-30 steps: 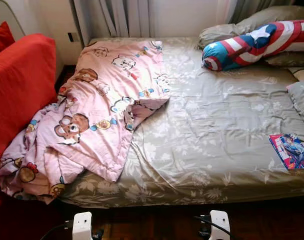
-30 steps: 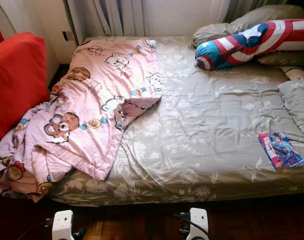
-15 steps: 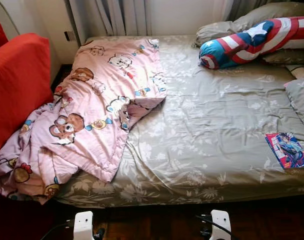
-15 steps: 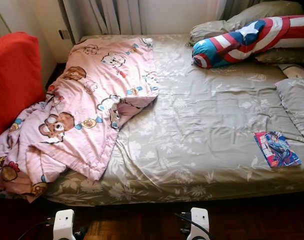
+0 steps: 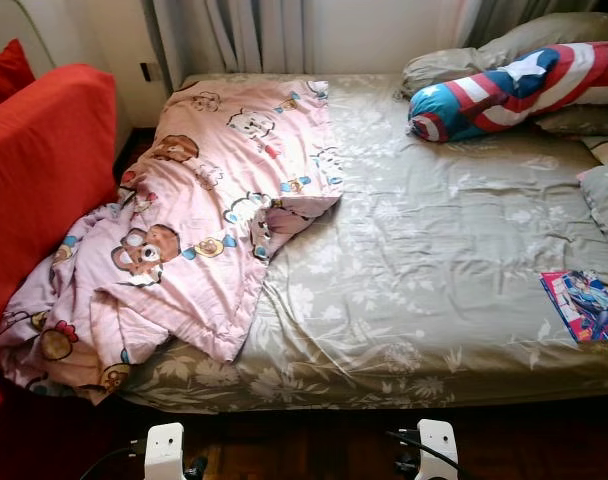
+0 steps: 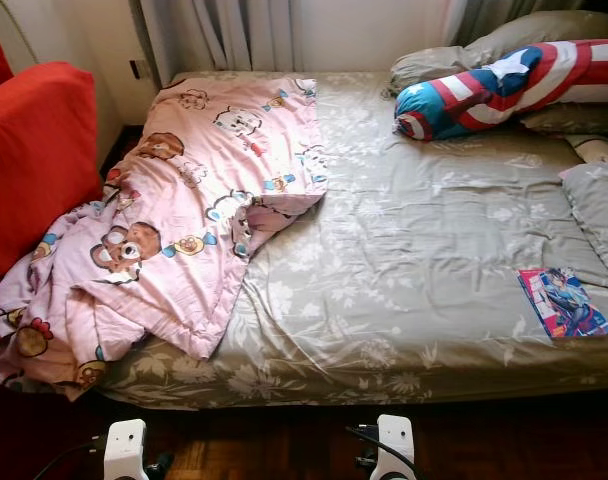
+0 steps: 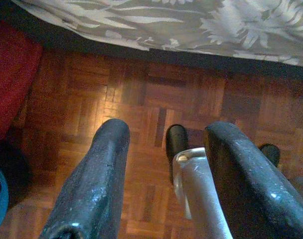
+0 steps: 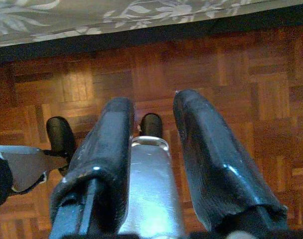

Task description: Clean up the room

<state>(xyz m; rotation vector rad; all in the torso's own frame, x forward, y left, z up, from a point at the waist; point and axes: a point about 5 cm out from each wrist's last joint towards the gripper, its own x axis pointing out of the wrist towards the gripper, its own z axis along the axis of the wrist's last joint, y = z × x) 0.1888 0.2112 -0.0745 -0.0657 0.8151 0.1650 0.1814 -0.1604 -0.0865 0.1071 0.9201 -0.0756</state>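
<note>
In the left eye view, a bed (image 5: 434, 300) with a grey-green floral sheet is seen from its long side. A pink cartoon-print quilt (image 5: 204, 220) is spread crumpled over the bed's left part, its lower corner hanging over the edge beside a red sofa (image 5: 39, 170). A bolster with a star and red, white and blue stripes (image 5: 504, 90) lies at the far right against grey pillows (image 5: 484, 55). A magazine (image 5: 584, 305) lies flat near the bed's right front edge, cut off by the frame. Curtains (image 5: 244, 35) hang behind the bed.

In the right eye view, the same scene is shown, and the magazine (image 6: 564, 303) is seen whole; its cover print is too small to be read.

In the left wrist view, the left claw (image 7: 164, 189) hangs over the parquet floor (image 7: 141, 89) below the bed's edge, its two fingers spread apart and nothing held.

In the right wrist view, the right claw (image 8: 156, 159) is likewise released, its fingers parted and empty above the same floor, just before the sheet's hem.
</note>
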